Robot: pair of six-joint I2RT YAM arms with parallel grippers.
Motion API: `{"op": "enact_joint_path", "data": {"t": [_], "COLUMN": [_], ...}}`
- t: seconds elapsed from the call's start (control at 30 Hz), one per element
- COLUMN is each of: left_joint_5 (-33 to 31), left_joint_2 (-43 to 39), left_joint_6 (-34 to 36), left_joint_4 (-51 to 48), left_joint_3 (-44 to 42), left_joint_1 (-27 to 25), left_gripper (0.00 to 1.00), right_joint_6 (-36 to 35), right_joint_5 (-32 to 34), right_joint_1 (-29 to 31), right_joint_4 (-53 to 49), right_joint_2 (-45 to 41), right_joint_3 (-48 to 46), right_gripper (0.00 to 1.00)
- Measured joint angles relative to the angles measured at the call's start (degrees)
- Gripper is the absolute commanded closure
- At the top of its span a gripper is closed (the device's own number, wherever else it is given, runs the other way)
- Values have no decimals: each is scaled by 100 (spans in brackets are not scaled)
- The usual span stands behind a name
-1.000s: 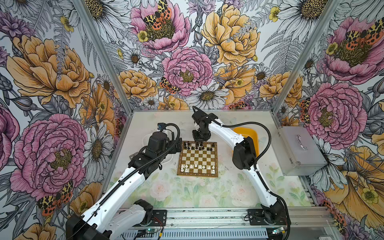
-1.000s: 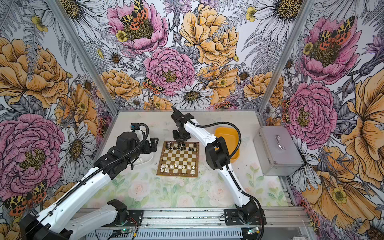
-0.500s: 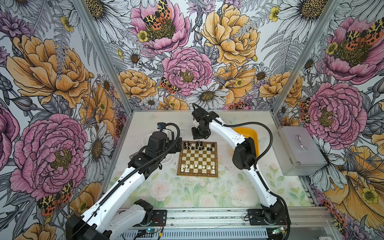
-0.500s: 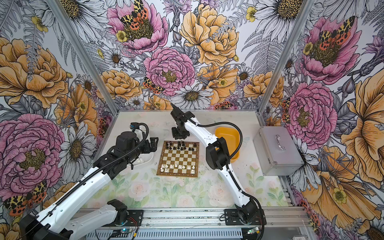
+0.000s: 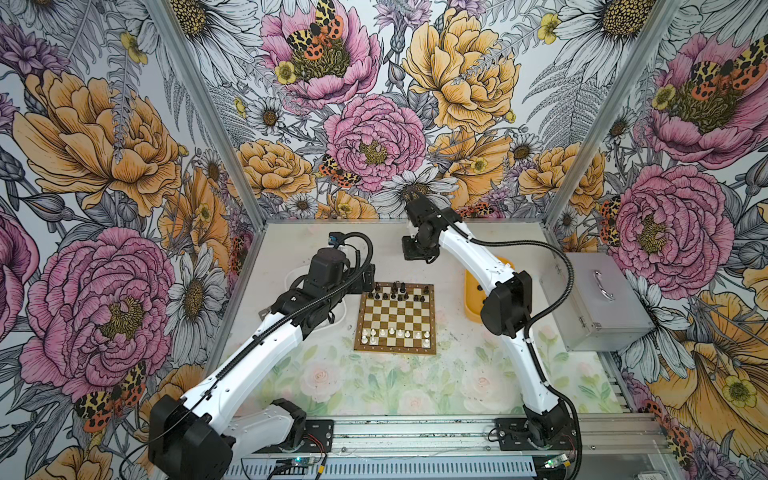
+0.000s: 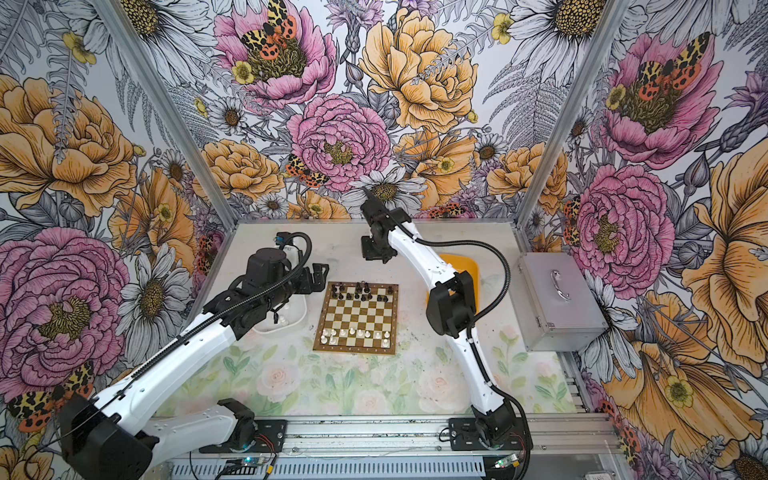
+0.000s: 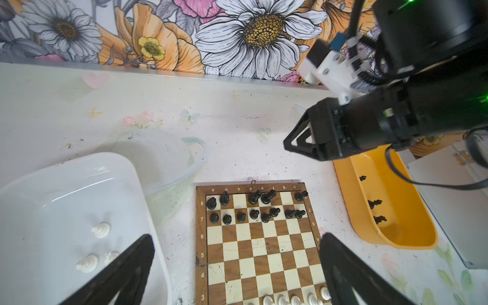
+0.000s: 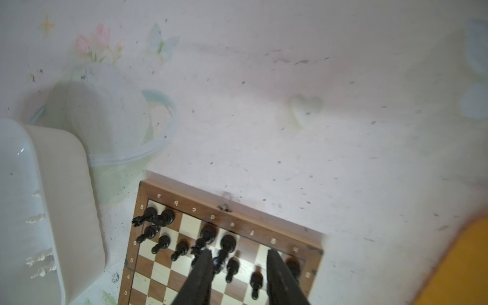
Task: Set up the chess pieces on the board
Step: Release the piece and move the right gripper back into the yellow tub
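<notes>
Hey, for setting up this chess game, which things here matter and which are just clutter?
Part of the job: small brown-and-cream wooden chessboard; tiny black plastic chessmen and white plastic chessmen on it; white plastic tray and yellow plastic tray holding spare pieces.
Lying about: silver metal case.

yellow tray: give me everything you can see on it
The yellow tray is an oblong, glossy, plastic-looking tub with rounded ends and raised walls. It sits flat on the table, right of the board, apart from it. Three black pieces lie inside. In both top views the right arm hides much of it.
</notes>
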Motion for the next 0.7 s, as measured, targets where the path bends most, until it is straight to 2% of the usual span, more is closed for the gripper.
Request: {"op": "enact_joint_path", "data": {"t": [0.2,0.33,0.5,0.7], "left_joint_5": [264,516,732,872], "left_joint_2": [1322,2168,2986,3552], "left_joint_6": [219,282,282,280], "left_joint_4": [249,321,249,107], "left_joint_3": [1091,1853,2778,3639], "left_joint_1": [-616,-866,-1019,-1143], "left_gripper": [1,1,1,1], "right_joint_6": [-96,-114,-114,-116], "right_joint_5": [601,664,476,299], "right_joint_1": [-986,-1390,-1803,-2074], "right_joint_4": [122,413,723,999], "right_joint_2": [-1475,-2175,-2328,-2302], "right_joint_3": [-1528,-2879,-3965,-4275], "right_gripper": [69,67,67,68]}}
